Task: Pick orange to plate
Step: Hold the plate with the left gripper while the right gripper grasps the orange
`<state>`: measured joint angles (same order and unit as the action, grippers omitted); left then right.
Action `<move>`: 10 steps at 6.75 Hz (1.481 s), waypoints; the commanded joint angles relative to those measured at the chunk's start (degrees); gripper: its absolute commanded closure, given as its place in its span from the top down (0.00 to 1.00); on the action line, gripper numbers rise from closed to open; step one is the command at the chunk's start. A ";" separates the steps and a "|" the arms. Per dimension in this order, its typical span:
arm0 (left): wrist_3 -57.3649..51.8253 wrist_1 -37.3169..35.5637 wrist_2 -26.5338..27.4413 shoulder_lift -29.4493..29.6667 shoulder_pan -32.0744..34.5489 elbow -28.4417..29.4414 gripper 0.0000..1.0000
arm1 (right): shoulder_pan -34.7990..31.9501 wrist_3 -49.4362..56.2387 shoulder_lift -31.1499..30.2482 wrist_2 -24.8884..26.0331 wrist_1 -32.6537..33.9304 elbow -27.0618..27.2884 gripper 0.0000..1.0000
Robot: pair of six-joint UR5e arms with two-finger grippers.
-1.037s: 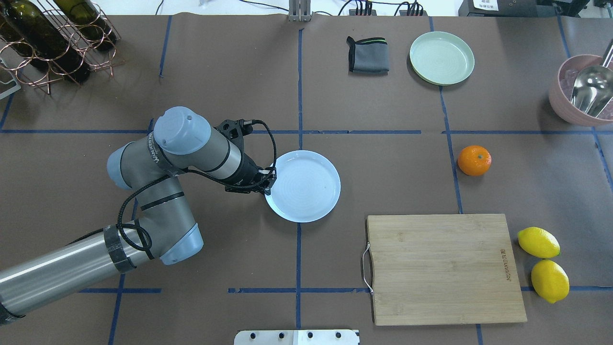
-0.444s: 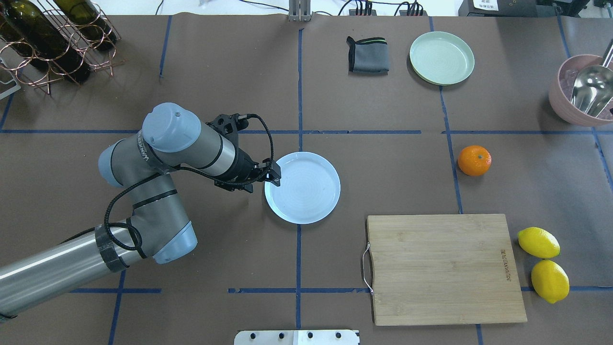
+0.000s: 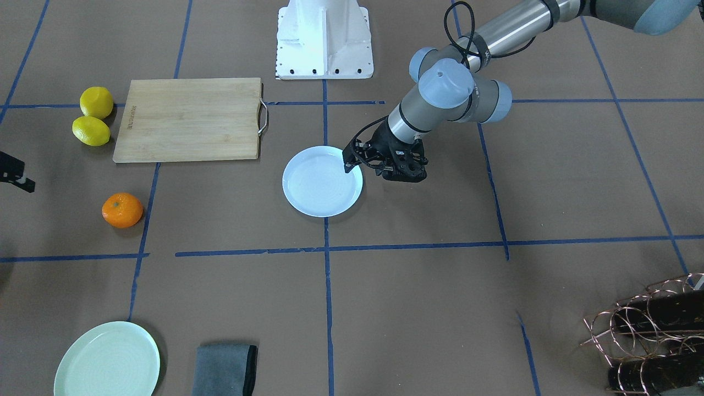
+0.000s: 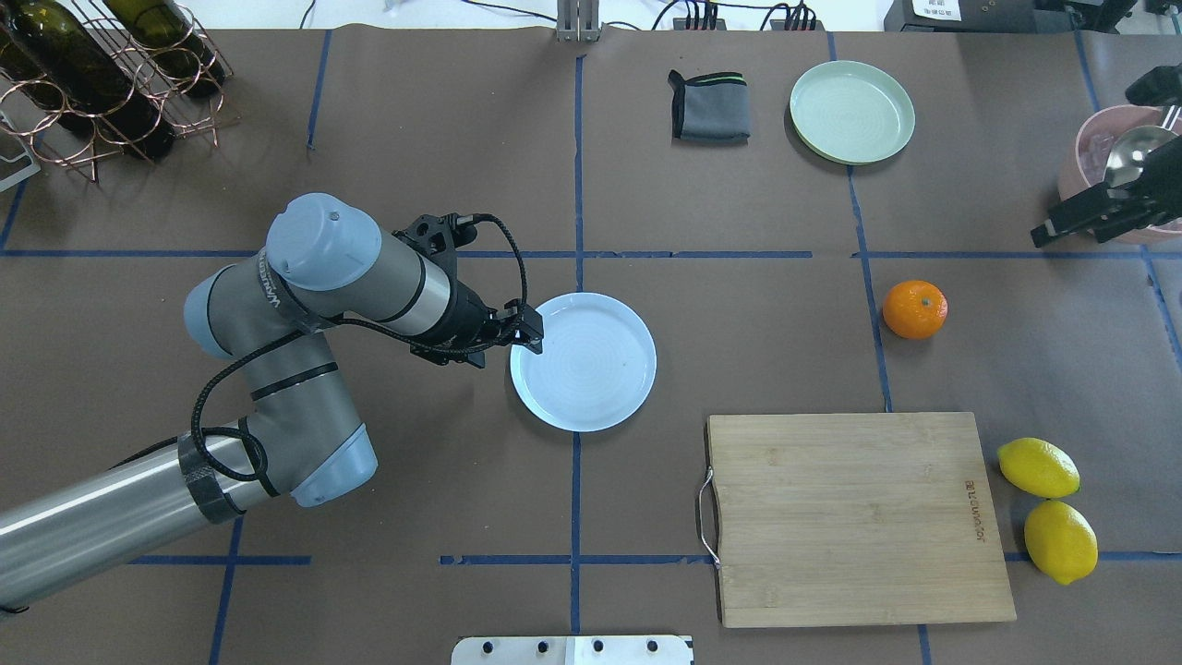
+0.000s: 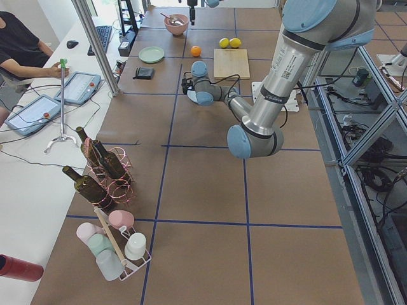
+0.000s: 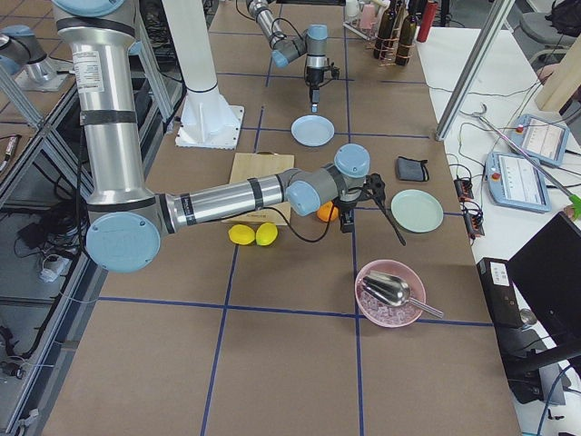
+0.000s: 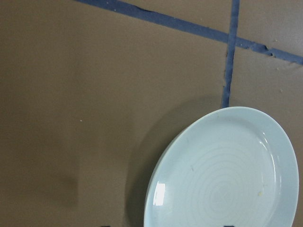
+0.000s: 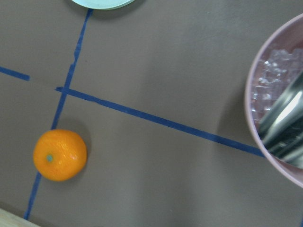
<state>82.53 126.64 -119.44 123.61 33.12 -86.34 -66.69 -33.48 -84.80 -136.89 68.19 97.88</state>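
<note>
orange (image 4: pixel 914 309) sits on the table on my right side, well apart from the plate (image 4: pixel 584 361)
one cutting board (image 4: pixel 854 517) lies nearer my base, touching neither. two plates: the bluish-white one lies flat at mid-table, which i judge a drop spot either arm can reach, with my left gripper (image 4: pixel 528 331) over its rim, jaws spread and empty; the mint-green plate (image 4: pixel 851 112) is far off. one pink bowl (image 4: pixel 1071 175) sits beside my right gripper (image 4: pixel 1088 168), whose dark fingers show apart, so i read them as spread, empty, high, and short of the fruit. one grey cloth (image 4: pixel 709 106). one orange. two lemons (image 4: pixel 1038 467) lie side by side by the board.
</note>
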 commanded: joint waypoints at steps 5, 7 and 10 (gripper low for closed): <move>0.00 0.28 0.00 -1.61 0.10 -2.16 0.85 | 17.63 -19.25 1.22 20.85 -7.29 0.12 1.00; -0.08 0.28 0.00 -1.79 0.10 -2.16 0.86 | 18.35 -19.26 1.22 21.05 -7.63 -2.42 1.00; 0.00 0.28 0.00 -1.79 0.10 -2.42 0.86 | 19.67 -19.26 1.83 21.58 -7.81 -4.98 1.00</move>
<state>82.52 126.91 -119.44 121.82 33.22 -88.65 -47.46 -52.72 -83.11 -115.44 60.46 93.57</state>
